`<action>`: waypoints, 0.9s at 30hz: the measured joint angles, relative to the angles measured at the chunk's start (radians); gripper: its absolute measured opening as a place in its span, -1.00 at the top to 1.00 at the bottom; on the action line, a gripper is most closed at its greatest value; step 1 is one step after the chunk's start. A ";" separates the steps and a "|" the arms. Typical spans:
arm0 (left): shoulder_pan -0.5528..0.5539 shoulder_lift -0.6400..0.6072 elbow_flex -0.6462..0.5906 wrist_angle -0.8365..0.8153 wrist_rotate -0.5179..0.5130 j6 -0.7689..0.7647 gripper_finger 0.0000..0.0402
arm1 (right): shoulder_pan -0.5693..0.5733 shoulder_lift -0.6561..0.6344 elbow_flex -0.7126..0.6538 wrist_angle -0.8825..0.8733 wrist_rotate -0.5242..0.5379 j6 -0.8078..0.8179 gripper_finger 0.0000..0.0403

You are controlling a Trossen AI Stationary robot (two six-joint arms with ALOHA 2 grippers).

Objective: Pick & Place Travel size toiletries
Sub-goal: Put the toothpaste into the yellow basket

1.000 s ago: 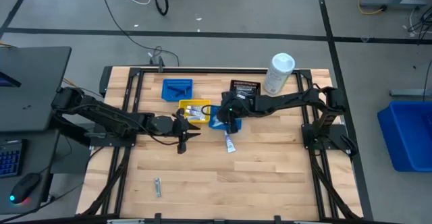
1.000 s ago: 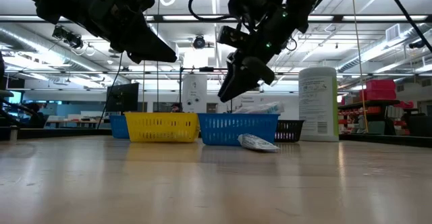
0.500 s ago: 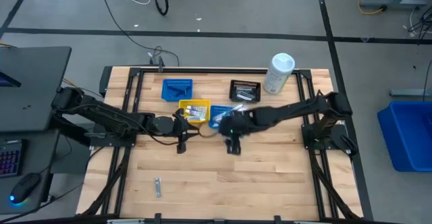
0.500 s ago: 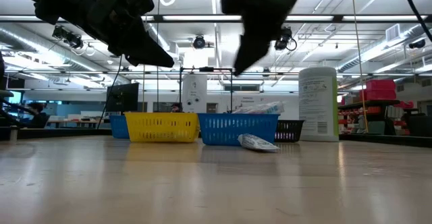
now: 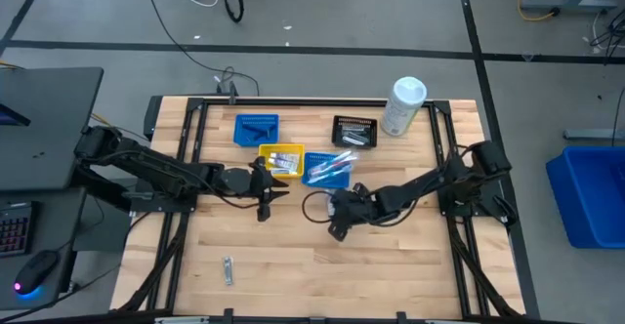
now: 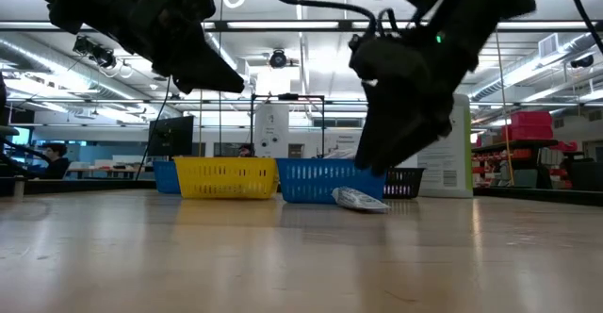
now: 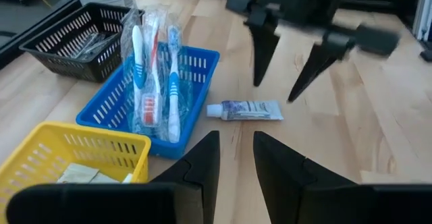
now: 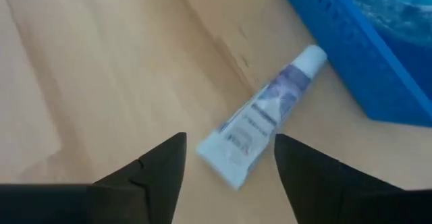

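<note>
A white-and-blue mini tube (image 8: 262, 118) lies flat on the wooden table just in front of a blue bin (image 7: 196, 75). That bin holds wrapped toothbrushes (image 7: 154, 75). My right gripper (image 8: 229, 166) hangs open over the tube (image 7: 246, 109), slanting down, a finger on either side and clear of it. In the high view that gripper (image 5: 336, 219) hides the tube. My left gripper (image 7: 236, 163) waits open above the table to the left (image 5: 269, 192), pointed at the bins. A small silvery item (image 5: 228, 270) lies near the front left.
A yellow bin (image 5: 281, 158) stands left of the blue one, with another blue bin (image 5: 257, 129) and a black bin (image 5: 354, 131) farther back. A large white canister (image 5: 402, 104) stands at the far right. Bare wood lies toward the near edge.
My right gripper has swung from above the blue bin toward the table's near edge and come down over the tube, rolling its wrist as it went. The tube has stayed where it was.
</note>
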 joint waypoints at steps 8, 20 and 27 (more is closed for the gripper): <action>0.000 0.000 0.000 0.016 0.003 -0.016 0.51 | -0.017 0.017 -0.150 0.256 0.042 -0.006 -0.35; 0.000 0.000 0.000 0.039 0.003 -0.013 0.51 | -0.016 0.088 -0.161 0.321 0.062 -0.153 0.18; 0.000 0.000 0.000 0.038 0.005 -0.041 0.51 | 0.011 0.051 -0.164 0.342 -0.039 -0.236 0.59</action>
